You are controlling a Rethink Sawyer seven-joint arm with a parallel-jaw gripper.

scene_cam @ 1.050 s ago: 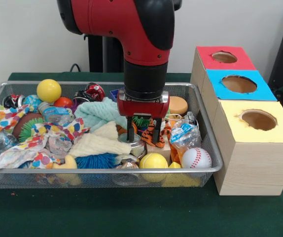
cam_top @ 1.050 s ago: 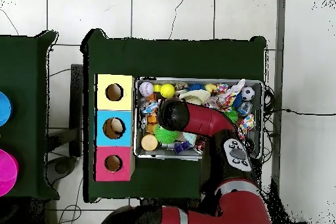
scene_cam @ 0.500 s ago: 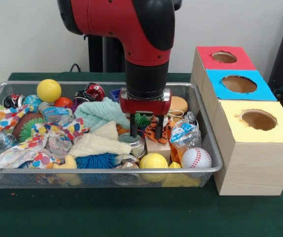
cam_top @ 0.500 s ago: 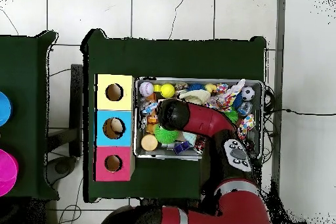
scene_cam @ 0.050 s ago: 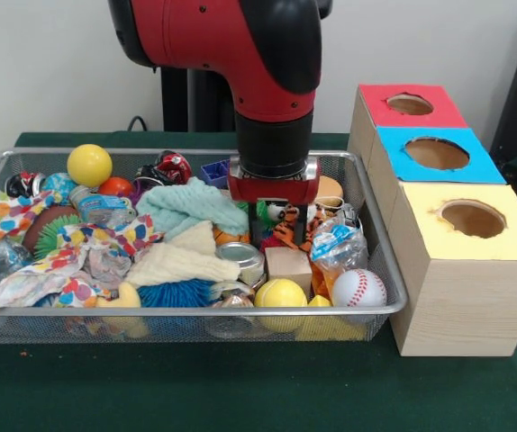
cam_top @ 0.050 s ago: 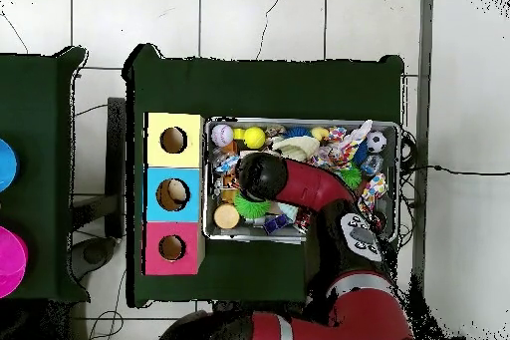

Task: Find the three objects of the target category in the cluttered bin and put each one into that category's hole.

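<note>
A small tiger toy (scene_cam @ 0.050 s ago: pixel 285 227) lies in the clutter below the two open black fingers of the gripper (scene_cam @ 0.050 s ago: pixel 275 216). The wire bin (scene_cam @ 0.050 s ago: pixel 367 193) is filled with balls, cloths and bottles. A wooden block (scene_cam @ 0.050 s ago: pixel 288 266) lies right beside the toy. Beside the bin stands a box with a red hole (scene_cam @ 0.050 s ago: pixel 410 104), a blue hole (scene_cam @ 0.050 s ago: pixel 436 153) and a yellow hole (scene_cam @ 0.050 s ago: pixel 472 219).
</note>
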